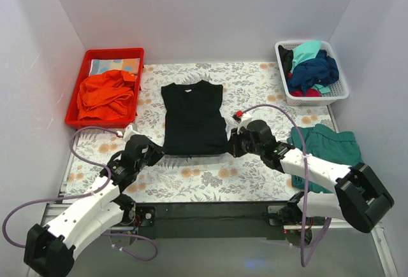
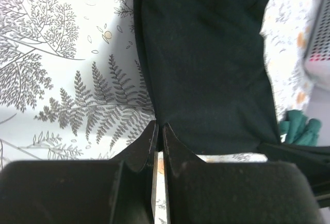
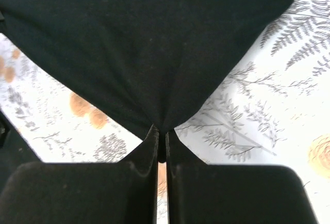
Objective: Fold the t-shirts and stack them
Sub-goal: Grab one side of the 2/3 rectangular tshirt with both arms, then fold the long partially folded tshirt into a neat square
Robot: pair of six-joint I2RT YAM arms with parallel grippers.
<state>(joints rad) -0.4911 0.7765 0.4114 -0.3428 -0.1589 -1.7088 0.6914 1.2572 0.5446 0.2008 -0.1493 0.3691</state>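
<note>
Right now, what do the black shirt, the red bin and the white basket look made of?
Black t-shirt: soft matte knit, likely cotton; it puckers into creases where pinched at the hem. Red bin: rigid plastic, slight sheen, solid moulded walls. White basket: plastic too, judging by its slotted lattice sides; exact polymer can't be told.

Black t-shirt (image 1: 194,118) on leaf-printed cloth (image 1: 255,92) — red bin (image 1: 86,60), orange garment (image 1: 105,94).
</note>
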